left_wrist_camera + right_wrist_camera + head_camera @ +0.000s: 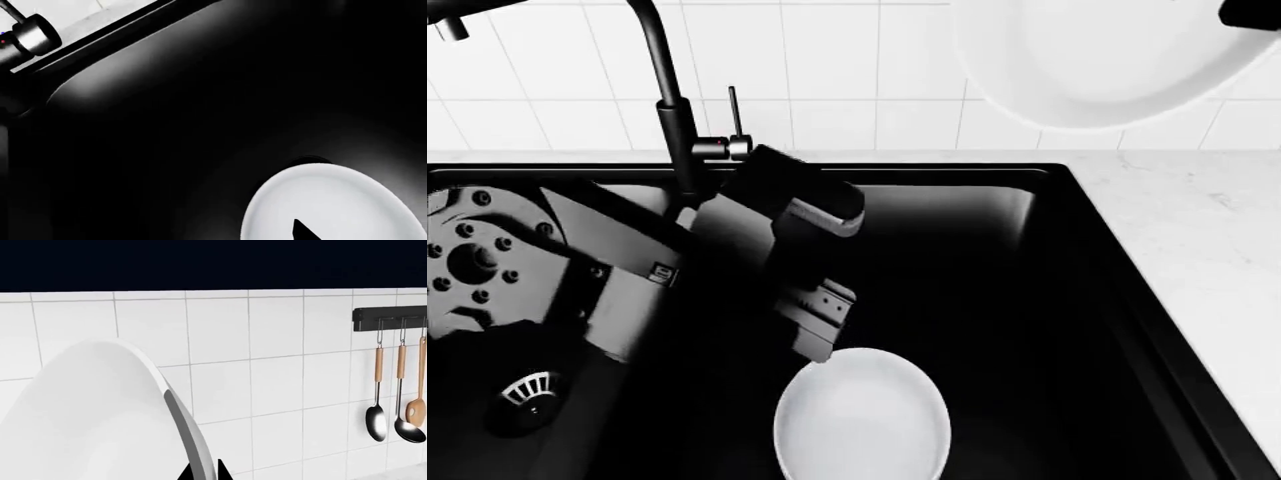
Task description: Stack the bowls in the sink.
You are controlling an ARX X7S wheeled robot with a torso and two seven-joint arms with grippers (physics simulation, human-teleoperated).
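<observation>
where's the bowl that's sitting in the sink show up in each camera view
Head view: the bowl in the sink lies at bottom centre, on the basin floor just below the left claw.
Left wrist view: the same bowl fills the lower right corner, cut off by the frame.
Right wrist view: not in it; the white bowl seen there is the raised one.
Shared landmark: the black sink basin surrounds the bowl in head and left wrist views.

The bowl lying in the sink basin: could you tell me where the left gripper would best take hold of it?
Probably the rim of the bowl, pinched from above: it sits open side up on the sink floor, leaving only its thin edge to close on. The near-faucet side lies closest to the left gripper.
</observation>
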